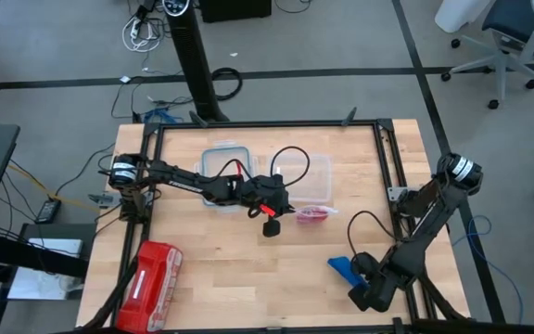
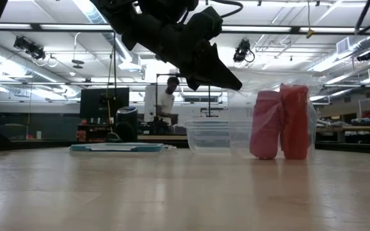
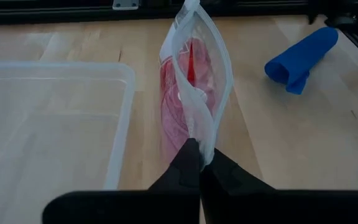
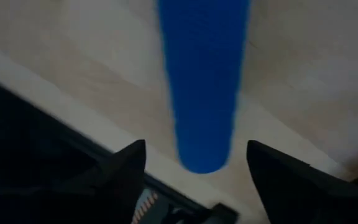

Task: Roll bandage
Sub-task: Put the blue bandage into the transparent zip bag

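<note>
My right arm covers part of the bandage (image 1: 342, 268) from above; it is a plain blue roll lying on the table (image 1: 248, 288) near the front right. My right jaws stand open around it. My left jaws pinch a clear bag (image 3: 194, 93) of red rolls.

Left arm stretched across the table's (image 1: 248, 288) middle, left gripper (image 3: 201, 163) pinched closed, right arm folded at the table's near right corner, right gripper (image 4: 194, 163) spread wide

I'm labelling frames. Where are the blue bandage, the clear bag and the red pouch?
blue bandage (image 3: 302, 57), left wrist view, middle of roll.
clear bag (image 3: 194, 93), left wrist view, upper edge.
red pouch (image 1: 154, 275), high view, centre.
</note>
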Controlling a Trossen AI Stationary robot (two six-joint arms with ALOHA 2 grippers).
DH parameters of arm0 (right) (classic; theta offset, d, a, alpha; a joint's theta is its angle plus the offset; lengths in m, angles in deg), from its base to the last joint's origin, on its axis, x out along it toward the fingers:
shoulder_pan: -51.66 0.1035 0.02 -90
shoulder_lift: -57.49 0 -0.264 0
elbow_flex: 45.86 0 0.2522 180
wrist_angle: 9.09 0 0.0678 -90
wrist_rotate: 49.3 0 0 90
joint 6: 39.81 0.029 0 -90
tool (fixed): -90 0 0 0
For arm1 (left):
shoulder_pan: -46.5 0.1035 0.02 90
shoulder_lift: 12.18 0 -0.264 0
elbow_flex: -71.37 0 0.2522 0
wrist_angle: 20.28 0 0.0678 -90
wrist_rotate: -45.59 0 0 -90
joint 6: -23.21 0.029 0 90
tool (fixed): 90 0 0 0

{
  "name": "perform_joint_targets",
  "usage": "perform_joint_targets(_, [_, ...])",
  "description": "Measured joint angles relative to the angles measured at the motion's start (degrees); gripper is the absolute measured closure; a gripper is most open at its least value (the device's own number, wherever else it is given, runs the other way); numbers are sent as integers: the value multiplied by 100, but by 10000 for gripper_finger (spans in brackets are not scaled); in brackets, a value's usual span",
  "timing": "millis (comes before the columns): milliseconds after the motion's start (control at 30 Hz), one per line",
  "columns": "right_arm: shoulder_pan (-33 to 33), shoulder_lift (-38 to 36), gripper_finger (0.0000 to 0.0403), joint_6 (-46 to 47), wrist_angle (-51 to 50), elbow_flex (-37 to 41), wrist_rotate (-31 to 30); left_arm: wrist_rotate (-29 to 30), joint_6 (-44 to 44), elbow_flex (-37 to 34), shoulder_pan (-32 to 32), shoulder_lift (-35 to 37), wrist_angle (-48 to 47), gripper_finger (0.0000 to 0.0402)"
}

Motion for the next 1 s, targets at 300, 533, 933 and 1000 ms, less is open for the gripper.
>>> perform_joint_targets(300, [-2, 67, 90, 342, -49, 26, -3, -21, 21, 0, 0, 0, -19, 401])
perform_joint_targets(533, [-95, 67, 102, 404, 150, 26, 216, -26, 32, 0, 0, 0, 16, 401])
perform_joint_targets(933, [-395, 61, 131, -93, -16, -11, 946, -24, 21, 0, 0, 2, 105, 401])
perform_joint_targets(1000, [-396, 61, 134, -218, -65, -11, 939, -25, -1, 0, 0, 2, 104, 401])
